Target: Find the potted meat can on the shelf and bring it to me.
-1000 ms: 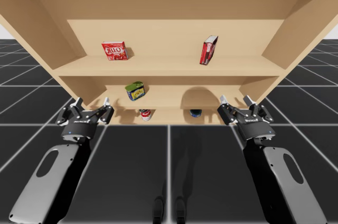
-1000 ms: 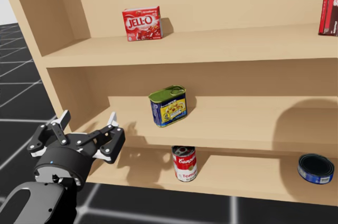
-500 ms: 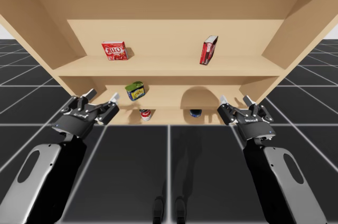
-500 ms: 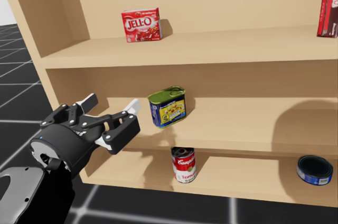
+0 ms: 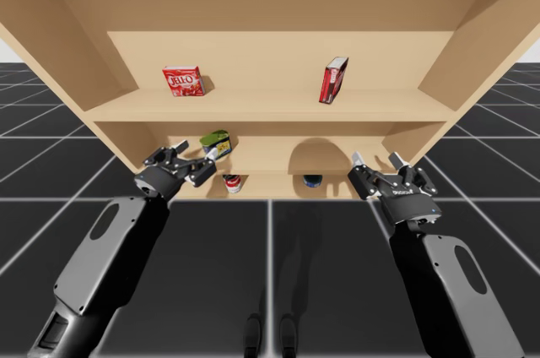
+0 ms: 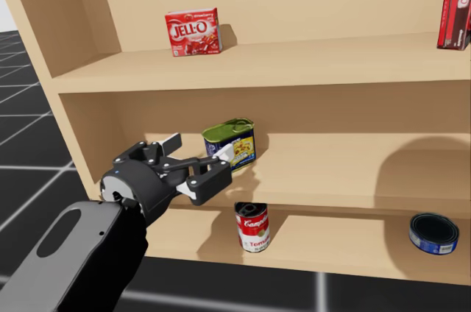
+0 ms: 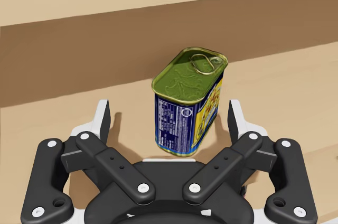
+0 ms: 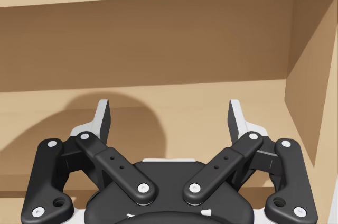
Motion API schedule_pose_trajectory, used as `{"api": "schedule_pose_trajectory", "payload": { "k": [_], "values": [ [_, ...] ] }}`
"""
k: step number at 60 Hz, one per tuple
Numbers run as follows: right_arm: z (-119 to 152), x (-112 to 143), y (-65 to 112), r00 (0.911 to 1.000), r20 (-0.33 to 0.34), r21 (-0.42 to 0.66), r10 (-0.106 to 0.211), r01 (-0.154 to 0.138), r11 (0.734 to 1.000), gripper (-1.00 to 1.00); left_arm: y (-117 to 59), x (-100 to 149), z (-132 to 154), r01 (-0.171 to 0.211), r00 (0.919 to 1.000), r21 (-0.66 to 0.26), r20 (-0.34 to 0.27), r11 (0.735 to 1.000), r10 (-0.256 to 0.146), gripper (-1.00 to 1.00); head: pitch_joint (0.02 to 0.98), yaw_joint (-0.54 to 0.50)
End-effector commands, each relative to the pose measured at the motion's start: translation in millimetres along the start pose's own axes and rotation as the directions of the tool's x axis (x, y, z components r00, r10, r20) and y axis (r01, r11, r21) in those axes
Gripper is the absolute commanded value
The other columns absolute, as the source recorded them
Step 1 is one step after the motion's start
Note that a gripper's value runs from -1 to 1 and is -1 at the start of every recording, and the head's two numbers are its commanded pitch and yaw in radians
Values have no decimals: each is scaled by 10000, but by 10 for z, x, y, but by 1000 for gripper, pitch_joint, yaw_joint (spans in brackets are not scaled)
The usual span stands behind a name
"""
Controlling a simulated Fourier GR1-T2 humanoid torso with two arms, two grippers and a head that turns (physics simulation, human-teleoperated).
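The potted meat can (image 7: 190,102), a blue rectangular tin with a green top, stands on the middle shelf (image 5: 270,154). It also shows in the high view (image 5: 216,144) and the head view (image 6: 231,139). My left gripper (image 7: 169,113) is open at the shelf's front edge, with the can still ahead of its spread fingers, in line with the gap between them. The left gripper (image 5: 190,156) comes at the can from the left and below (image 6: 200,147). My right gripper (image 5: 375,160) hangs open in front of the shelf's right part, with nothing between its fingers (image 8: 169,110).
A flat red box (image 6: 193,32) and an upright red box (image 5: 333,79) stand on the top shelf. On the bottom shelf are a red-and-white can (image 6: 252,227) under the meat can and a low blue can (image 6: 434,233) to the right. The shelf's side walls flank both arms.
My left arm has risen and reached forward to the right, bringing its open gripper close in front of the meat can. The right arm has not moved. My head has turned slightly.
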Motion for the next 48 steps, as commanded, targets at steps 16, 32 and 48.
{"api": "schedule_pose_trajectory", "payload": {
  "k": [16, 32, 48],
  "values": [
    [11, 19, -21, 10000, -31, 74, -72, 72, 9999, -1000, -17, -121, -545, 259, 9981, 134, -568, 9996, -251, -1000, 522, 228],
    [15, 32, -34, 9999, -42, 104, -94, 94, 9999, -1000, -4, -243, -662, -69, 9974, 97, -717, 9999, 76, -713, 525, 220],
    [16, 35, -36, 9999, -42, 97, -93, 93, 9999, -1000, -159, -70, -279, 47, 9997, -266, -238, 9996, -53, 1000, 524, 218]
  ]
}}
